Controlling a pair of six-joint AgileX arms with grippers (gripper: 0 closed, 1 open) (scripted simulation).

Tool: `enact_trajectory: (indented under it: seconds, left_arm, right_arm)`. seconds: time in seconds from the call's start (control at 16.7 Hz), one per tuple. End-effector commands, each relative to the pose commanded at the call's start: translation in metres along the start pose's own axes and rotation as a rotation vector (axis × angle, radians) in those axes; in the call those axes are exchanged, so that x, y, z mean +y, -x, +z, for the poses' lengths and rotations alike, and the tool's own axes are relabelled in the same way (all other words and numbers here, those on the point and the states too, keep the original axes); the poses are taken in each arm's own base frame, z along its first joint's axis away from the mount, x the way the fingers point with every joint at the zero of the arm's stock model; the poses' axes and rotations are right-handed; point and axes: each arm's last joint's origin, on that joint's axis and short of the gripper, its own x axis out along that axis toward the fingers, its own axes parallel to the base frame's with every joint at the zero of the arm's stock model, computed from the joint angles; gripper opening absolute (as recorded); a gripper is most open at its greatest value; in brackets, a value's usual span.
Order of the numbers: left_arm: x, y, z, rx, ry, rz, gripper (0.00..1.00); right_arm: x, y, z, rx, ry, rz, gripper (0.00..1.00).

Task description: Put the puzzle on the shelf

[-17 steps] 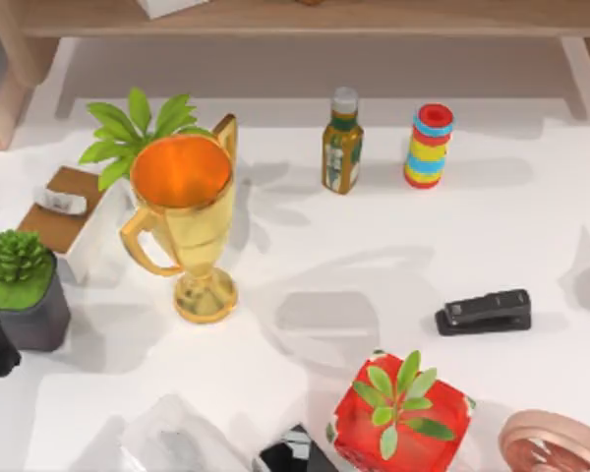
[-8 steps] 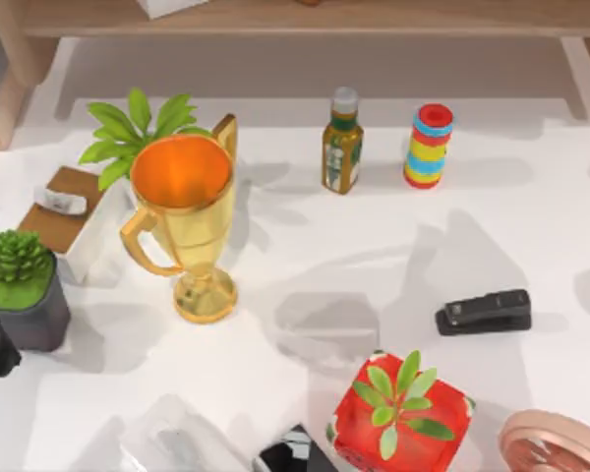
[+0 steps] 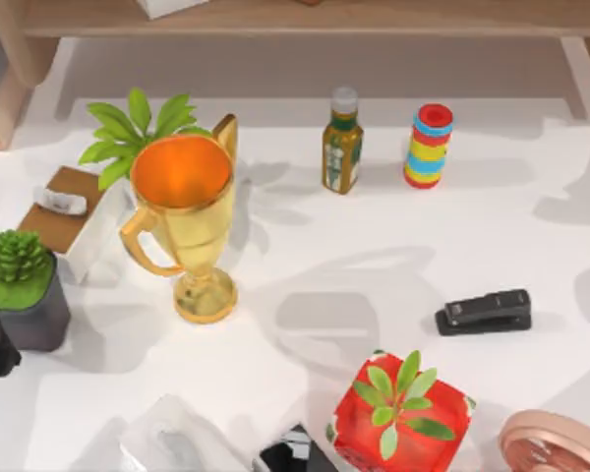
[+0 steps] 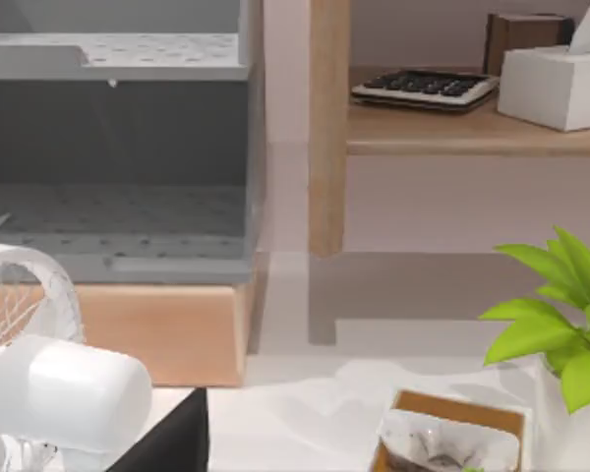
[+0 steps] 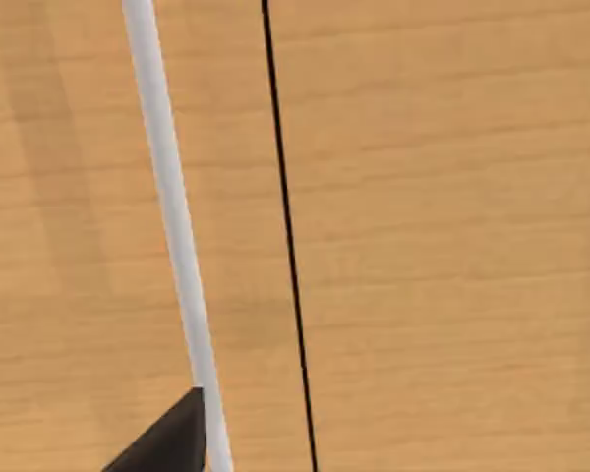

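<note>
Overhead, shelf [image 3: 305, 18] along far edge, ring stack [image 3: 429, 146] beside bottle [image 3: 341, 143]

Your shelf [image 3: 374, 17] runs along the far edge of the top view: a long light-brown wooden board, lying level and reaching from near the left side right out to the right side. Pale wooden supports hold it up above the white tabletop [image 3: 374, 256], one at the left end and one at the right, and the space beneath the board is open and shadowed. In the left wrist view you see the shelf [image 4: 442, 133] from the side – a flat plank meeting an upright wooden post. A dark keypad [image 4: 425, 87], a white box [image 4: 556, 88] and a brown box [image 4: 516, 34] rest on it.
</note>
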Motion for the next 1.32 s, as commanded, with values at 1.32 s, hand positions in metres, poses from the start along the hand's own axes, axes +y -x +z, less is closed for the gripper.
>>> enact_trajectory:
  seconds: [1.32]
  left_arm:
    - [0.000, 0.000, 0.000, 0.000, 0.000, 0.000, 1.00]
  right_arm:
    - [0.045, -0.037, -0.015, -0.042, 0.091, 0.018, 0.92]
